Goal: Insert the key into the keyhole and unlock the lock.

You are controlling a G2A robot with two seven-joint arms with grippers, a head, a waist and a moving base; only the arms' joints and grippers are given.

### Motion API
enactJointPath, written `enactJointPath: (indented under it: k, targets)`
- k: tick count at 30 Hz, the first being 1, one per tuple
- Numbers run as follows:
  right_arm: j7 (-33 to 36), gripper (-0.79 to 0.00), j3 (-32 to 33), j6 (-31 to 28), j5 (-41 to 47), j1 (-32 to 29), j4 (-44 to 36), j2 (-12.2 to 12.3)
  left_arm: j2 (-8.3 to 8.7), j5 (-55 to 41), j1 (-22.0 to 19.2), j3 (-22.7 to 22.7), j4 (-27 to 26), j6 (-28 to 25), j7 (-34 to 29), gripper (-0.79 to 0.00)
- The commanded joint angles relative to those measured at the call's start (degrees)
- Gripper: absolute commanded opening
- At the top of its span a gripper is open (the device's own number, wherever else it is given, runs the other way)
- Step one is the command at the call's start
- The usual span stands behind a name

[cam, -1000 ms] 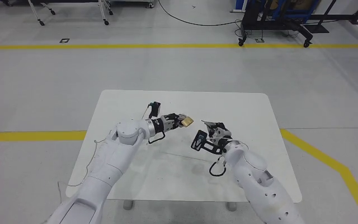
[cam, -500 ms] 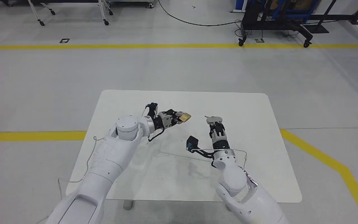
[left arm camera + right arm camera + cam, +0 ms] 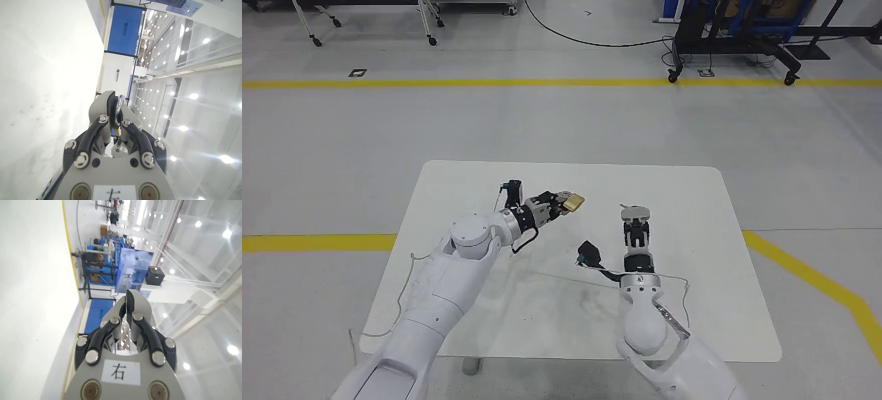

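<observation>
The lock is a brass padlock, held above the table near the middle of its width, over the far half. The left gripper is clamped on it. In the left wrist view the fingers close narrowly on the silver shackle, with a strip of the brass body visible lower between them. In the top view the brass body projects to the right, beyond the fingertips.

The key is pinched in the right gripper. Its fingers are nearly together, and the thin blade projects past the fingertips. In the top view the right gripper is to the right of the lock and apart from it, pointing toward the far edge of the table. The key is too small to make out there. Key and lock do not touch.

A yellow floor line runs across the floor beyond the table.
</observation>
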Motion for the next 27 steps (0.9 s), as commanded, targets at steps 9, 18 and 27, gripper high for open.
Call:
enactJointPath:
  k: [9,18,27]
  targets:
    - [23.84,-0.785,-25.67,-2.09,0.31,16.3,9.83,1.99,-0.1,2.37,1.9,0.54,-2.11,-5.83,1.26,-0.785]
    - [18.84,-0.785,-25.67,2.54,1.13,15.19,9.83,2.46,-0.13,-0.38,2.85,-0.52,-2.82,-10.05,-1.92,-0.785]
    - [20.05,-0.785,-23.73,-1.07,0.31,14.41,10.36,1.57,-0.14,0.21,3.03,-0.57,-2.89,-10.83,-2.44,-0.785]
